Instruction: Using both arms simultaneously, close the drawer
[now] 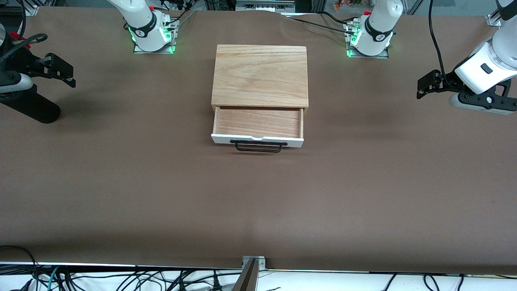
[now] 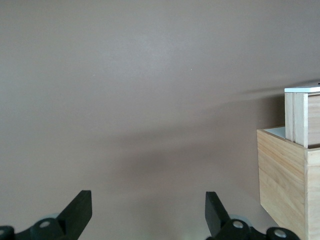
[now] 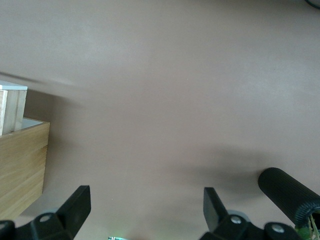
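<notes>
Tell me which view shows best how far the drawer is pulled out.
The front view: the drawer shows whole from above, its wooden floor exposed, white front panel and black handle standing out of the oak box. Each wrist view catches only one corner of drawer and box, edge-on. Both grippers, left and right, hang open toward the table's ends.

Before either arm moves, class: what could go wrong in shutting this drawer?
1. The left gripper and right gripper hang open at the table's ends, apart from the drawer; unequal arrival could skew and jam it.
2. A finger might snag the thin handle.
3. A hard push might slide the box.
</notes>
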Controlling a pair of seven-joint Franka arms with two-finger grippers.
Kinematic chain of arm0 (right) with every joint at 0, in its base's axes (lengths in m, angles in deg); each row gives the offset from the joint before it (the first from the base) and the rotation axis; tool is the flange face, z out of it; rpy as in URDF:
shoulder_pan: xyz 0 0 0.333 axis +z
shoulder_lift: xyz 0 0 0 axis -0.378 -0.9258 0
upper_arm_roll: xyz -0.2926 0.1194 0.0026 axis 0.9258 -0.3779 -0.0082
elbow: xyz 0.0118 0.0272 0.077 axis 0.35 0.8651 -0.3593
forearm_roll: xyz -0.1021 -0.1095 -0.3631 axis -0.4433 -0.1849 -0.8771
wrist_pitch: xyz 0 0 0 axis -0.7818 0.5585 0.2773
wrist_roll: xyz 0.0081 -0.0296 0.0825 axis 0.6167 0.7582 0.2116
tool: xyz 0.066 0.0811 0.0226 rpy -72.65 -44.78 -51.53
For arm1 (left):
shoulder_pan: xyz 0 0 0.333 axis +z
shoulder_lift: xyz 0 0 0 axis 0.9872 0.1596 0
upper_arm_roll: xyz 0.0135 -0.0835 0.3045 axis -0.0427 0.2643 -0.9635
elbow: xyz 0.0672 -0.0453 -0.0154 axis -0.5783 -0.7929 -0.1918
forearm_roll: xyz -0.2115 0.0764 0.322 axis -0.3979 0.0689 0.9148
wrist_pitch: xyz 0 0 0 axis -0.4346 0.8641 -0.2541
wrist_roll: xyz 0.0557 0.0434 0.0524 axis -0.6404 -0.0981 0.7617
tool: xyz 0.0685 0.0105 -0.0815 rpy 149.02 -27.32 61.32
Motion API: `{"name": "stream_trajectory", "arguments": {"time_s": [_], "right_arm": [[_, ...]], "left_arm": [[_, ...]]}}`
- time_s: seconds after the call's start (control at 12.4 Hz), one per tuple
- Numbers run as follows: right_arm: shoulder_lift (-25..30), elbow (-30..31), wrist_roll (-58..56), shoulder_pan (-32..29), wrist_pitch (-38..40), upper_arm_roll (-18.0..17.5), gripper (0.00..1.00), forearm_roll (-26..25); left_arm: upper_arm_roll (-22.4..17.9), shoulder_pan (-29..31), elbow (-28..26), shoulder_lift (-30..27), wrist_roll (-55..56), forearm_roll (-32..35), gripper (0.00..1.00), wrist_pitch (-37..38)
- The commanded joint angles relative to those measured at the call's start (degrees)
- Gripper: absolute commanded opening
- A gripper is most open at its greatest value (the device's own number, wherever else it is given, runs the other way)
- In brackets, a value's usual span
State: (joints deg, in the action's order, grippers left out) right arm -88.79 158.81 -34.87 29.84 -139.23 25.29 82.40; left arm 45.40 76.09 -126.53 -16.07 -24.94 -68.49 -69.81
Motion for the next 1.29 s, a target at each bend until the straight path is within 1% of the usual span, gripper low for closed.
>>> {"name": "stream_trajectory", "arguments": {"time_s": [0.0, 1.21], "right_arm": [[1.18, 0.65, 0.61, 0.02, 0.97, -0.19, 1.0, -0.64], [0.4, 0.05, 0.69, -0.07, 0.53, -0.01, 1.0, -0.29]], "left_arm": [[0.28, 0.5, 1.88, 0.72, 1.89, -0.79, 1.0, 1.46], [0.37, 0.42, 1.88, 0.81, 2.16, -0.62, 1.0, 1.64]]}}
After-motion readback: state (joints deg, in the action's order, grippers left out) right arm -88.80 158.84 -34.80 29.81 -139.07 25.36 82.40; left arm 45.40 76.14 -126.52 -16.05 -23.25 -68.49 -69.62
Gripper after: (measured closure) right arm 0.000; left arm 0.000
